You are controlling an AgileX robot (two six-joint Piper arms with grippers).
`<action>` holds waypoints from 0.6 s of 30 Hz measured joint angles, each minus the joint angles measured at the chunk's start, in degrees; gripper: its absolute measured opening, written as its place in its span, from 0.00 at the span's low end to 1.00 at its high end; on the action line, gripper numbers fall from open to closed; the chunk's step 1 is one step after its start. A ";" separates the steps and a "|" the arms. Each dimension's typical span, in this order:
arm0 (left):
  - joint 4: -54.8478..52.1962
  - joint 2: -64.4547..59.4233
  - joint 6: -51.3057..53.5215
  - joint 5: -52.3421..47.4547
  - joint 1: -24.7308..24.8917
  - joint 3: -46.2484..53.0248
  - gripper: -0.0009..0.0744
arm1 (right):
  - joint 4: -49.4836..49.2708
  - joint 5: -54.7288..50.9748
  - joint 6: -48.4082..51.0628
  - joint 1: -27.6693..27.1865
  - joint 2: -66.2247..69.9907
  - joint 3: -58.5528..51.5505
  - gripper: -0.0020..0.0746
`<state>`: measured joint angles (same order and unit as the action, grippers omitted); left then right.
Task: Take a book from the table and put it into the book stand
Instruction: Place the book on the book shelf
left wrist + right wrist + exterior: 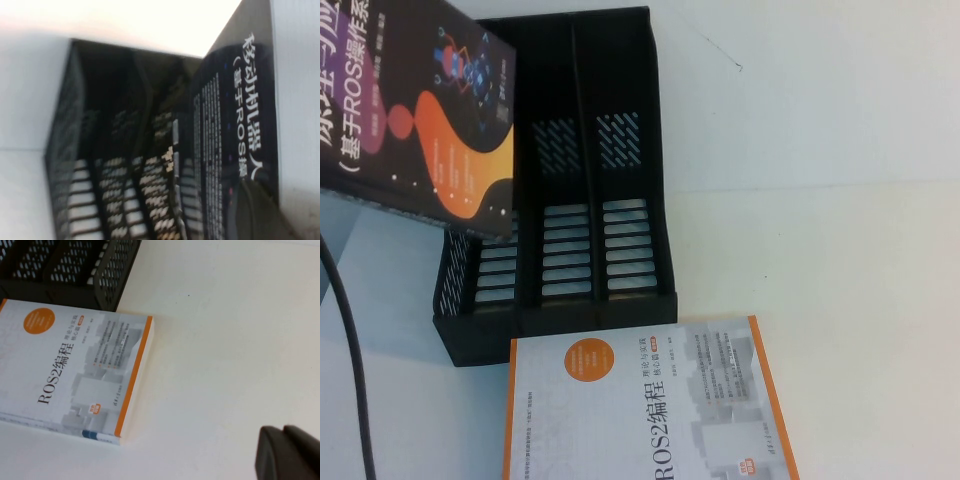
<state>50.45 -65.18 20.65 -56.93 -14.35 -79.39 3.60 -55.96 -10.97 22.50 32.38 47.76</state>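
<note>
Black book raised over the rack's left slot

Upper left, the book (420, 110) hangs above the book stand (560, 200); left end effector (260, 210) grips it. Lower centre, the white book (640, 410) lies on the worktop (840, 250). Right end effector (287, 452): shut, empty.

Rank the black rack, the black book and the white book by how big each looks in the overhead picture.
1. book stand, largest.
2-3. white book and the book: alike, both cropped, and the lifted one sits nearer the camera, so unranked.
The left pincer is at the book; the right pincer hangs over the table.
</note>
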 joint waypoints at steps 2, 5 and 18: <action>-2.76 -1.28 -1.40 -0.60 0.00 -0.70 0.16 | 0.00 0.00 0.00 0.00 0.00 0.00 0.04; -5.58 -3.72 -2.50 -1.33 0.00 -0.85 0.16 | 0.00 -0.02 0.00 0.00 0.00 0.00 0.04; -3.81 -13.96 -3.01 5.37 0.00 -0.85 0.16 | 0.00 -0.02 0.00 0.00 0.00 0.00 0.04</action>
<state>46.64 -79.14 17.64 -51.56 -14.35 -80.24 3.60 -55.99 -10.97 22.50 32.38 47.76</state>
